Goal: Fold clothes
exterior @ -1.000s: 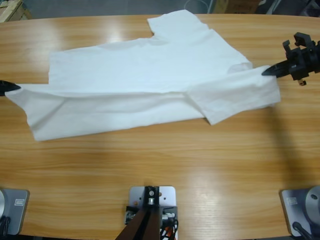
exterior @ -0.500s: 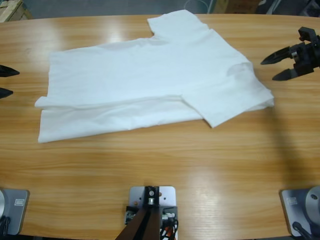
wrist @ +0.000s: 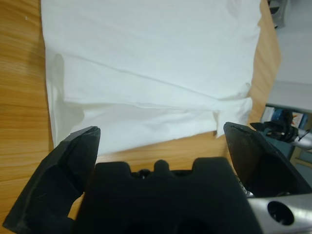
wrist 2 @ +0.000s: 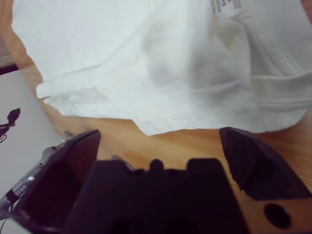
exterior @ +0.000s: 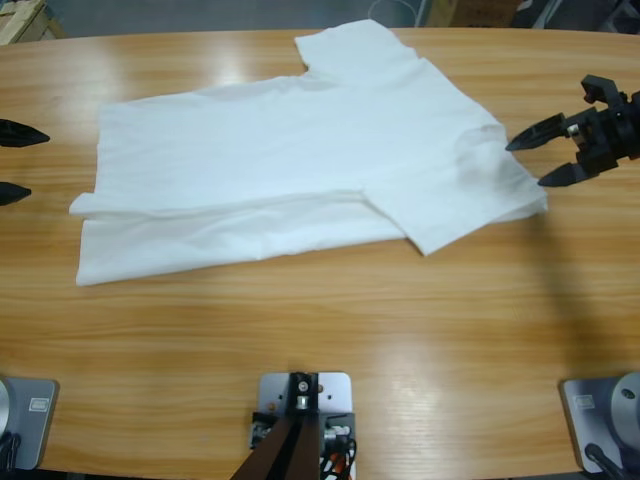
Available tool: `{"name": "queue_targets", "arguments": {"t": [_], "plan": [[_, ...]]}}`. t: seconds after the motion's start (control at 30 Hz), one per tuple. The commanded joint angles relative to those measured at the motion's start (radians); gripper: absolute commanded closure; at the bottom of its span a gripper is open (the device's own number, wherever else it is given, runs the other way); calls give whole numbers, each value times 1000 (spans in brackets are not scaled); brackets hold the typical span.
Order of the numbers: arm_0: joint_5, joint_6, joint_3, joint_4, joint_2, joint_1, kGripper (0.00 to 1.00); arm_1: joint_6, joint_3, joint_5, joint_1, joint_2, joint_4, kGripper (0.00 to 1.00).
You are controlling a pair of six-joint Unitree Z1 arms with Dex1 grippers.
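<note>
The white T-shirt point(exterior: 300, 160) lies flat on the wooden table point(exterior: 320, 340), long way running left to right, w/ its front strip folded over. The right gripper point(exterior: 540, 158) is wide open, empty, tips just at the shirt's right end, by the neck. The left gripper point(exterior: 12, 162) is open too, empty, near the left end but not touching. Shirt sits between both. Right is nearer. Lots of bare table in front for a fold; back sleeve is prob. close to the far edge.
</note>
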Motion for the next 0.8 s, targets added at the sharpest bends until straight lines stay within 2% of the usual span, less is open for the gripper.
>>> {"name": "queue_targets", "arguments": {"t": [0.03,0.13,0.17,0.2,0.43,0.8], "plan": [[-23,7,23,-10,5,-11,4,-10,5,-56,26,65,-10,0],[-25,9,22,-8,10,-20,4,-11,-33,-53,27,99,-12,41],[-25,10,22,-8,11,-22,4,-10,-52,-52,34,107,-12,117],[-25,11,24,-7,11,-23,4,-10,-74,-52,42,115,-8,147],[-26,13,20,-5,16,-27,4,-6,-187,-68,52,139,18,147],[-28,13,25,-1,16,-27,4,-28,-181,-66,89,217,4,149]]}}
